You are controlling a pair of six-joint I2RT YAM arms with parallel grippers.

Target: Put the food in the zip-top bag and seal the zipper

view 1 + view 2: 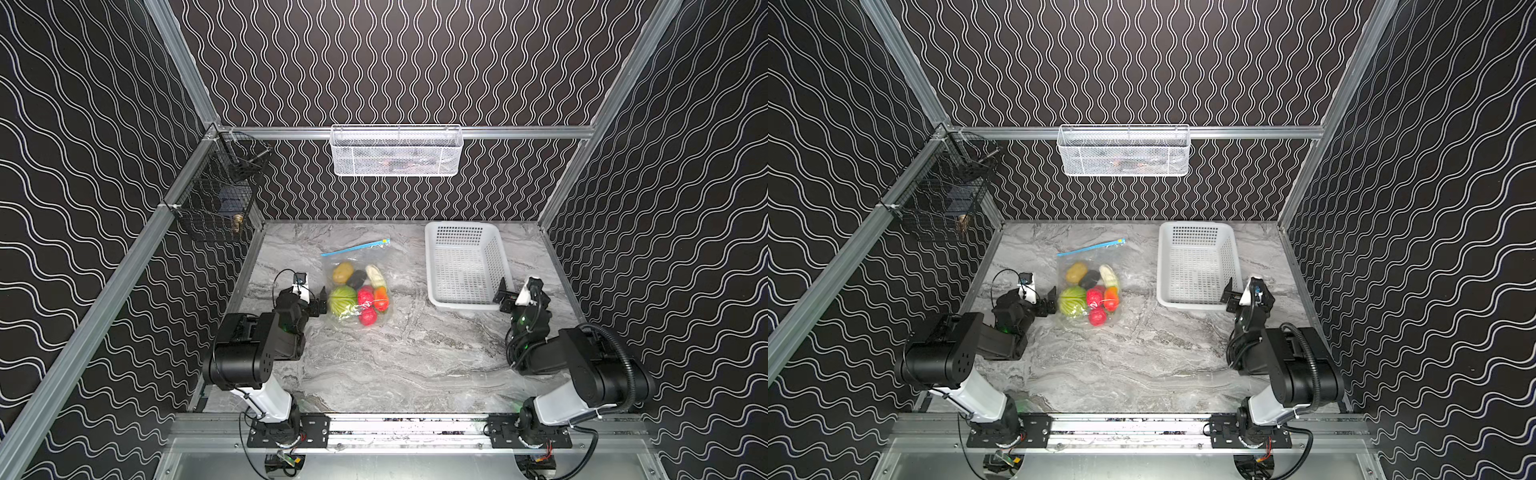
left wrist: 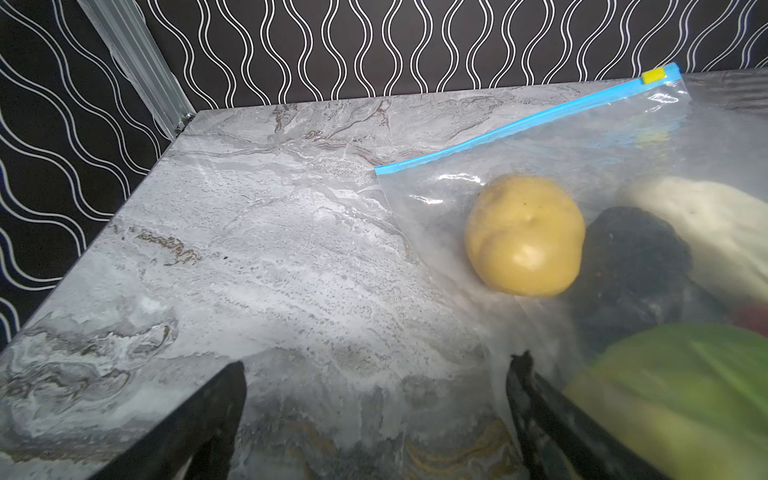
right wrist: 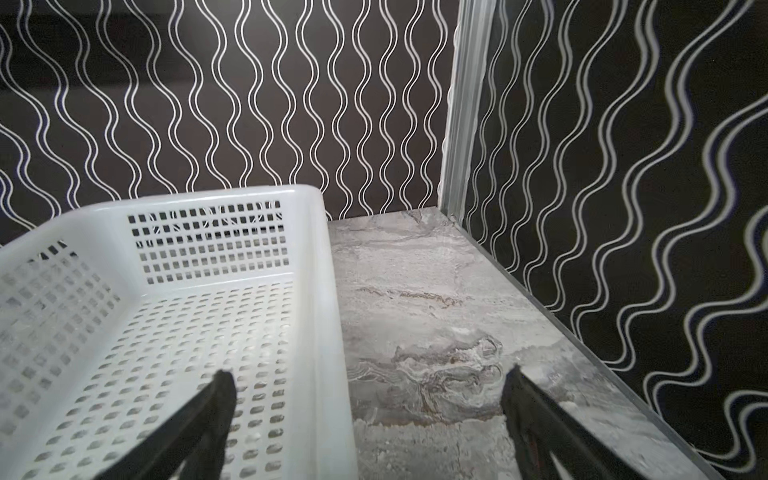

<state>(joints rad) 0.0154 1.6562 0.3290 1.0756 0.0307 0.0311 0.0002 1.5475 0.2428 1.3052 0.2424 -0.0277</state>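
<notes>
Bag (image 1: 360, 258): clear plastic, lying flat on the counter (image 1: 415, 353), left of centre, mouth toward the back edge.

Zipper (image 1: 353, 248): the blue strip runs in one straight line with no gap visible. The yellow slider (image 1: 385, 241) sits at its right end.

Contents, all inside the bag:
- potato (image 1: 343, 272), avocado (image 1: 356, 279) and radish (image 1: 375, 276) nearer the mouth
- cabbage (image 1: 343, 300), two red fruits (image 1: 365, 296) and an orange-red piece (image 1: 381, 299) toward the bottom

No food lies loose on the counter.

Left gripper (image 1: 321, 300): jaws spread wide, holding nothing, just beside the bag's left edge at the level of the cabbage. In the wrist view (image 2: 378, 365) one finger (image 2: 536, 399) sits at the film's edge; contact cannot be told.

Right gripper (image 1: 503, 297): jaws spread wide, holding nothing, at the near right corner of the white basket (image 1: 459, 225). The basket stands toward the back right corner. In the wrist view (image 3: 369, 374) the fingers straddle the basket's side wall, one over its floor, one over bare counter.
</notes>
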